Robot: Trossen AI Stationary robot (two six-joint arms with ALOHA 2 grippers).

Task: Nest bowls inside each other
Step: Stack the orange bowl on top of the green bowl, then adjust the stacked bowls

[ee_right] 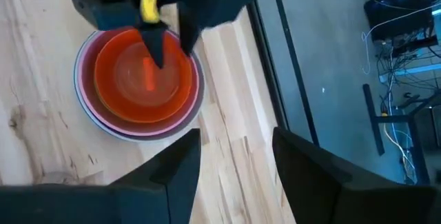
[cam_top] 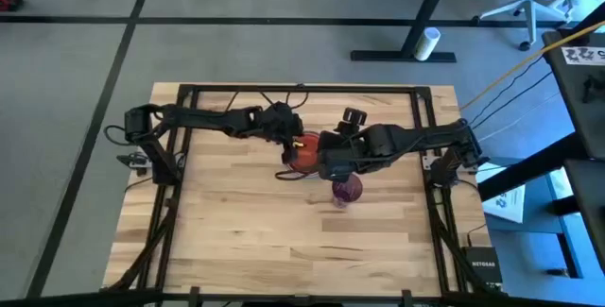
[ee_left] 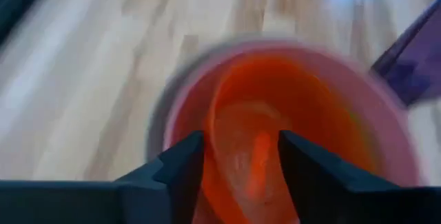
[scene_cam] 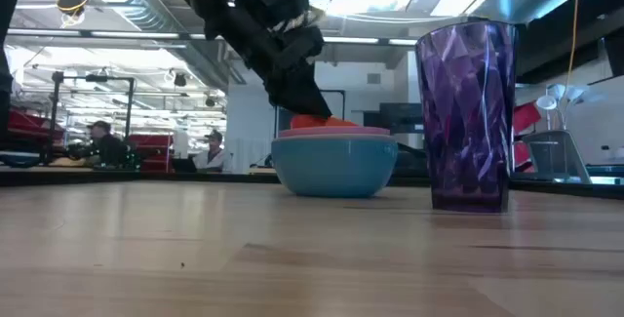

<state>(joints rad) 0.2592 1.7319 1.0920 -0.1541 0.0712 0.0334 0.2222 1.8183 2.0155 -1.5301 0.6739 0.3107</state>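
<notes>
A pale blue bowl (scene_cam: 334, 169) stands on the wooden table near its middle. A pink bowl (ee_right: 84, 96) sits inside it, and an orange-red bowl (ee_right: 138, 86) sits inside the pink one, its rim (scene_cam: 317, 120) showing a little above the pink rim. My left gripper (ee_left: 241, 148) reaches down over the stack from the table's left. It is open, with one finger (ee_right: 155, 48) inside the orange-red bowl and the other outside its rim. My right gripper (ee_right: 238, 138) hovers open just right of the stack, holding nothing. My left gripper has its fingers on either side of the orange-red bowl's wall (ee_left: 210, 124), slanting down from above. The gap between them is much wider than the wall. I cannot tell whether either finger touches it.
A tall purple faceted tumbler (scene_cam: 468, 112) stands upright on the table close to the stack, toward the near right (cam_top: 346, 191). Bare wood lies across the near half of the table (cam_top: 236, 241). A black frame (cam_top: 430, 156) edges the table.
</notes>
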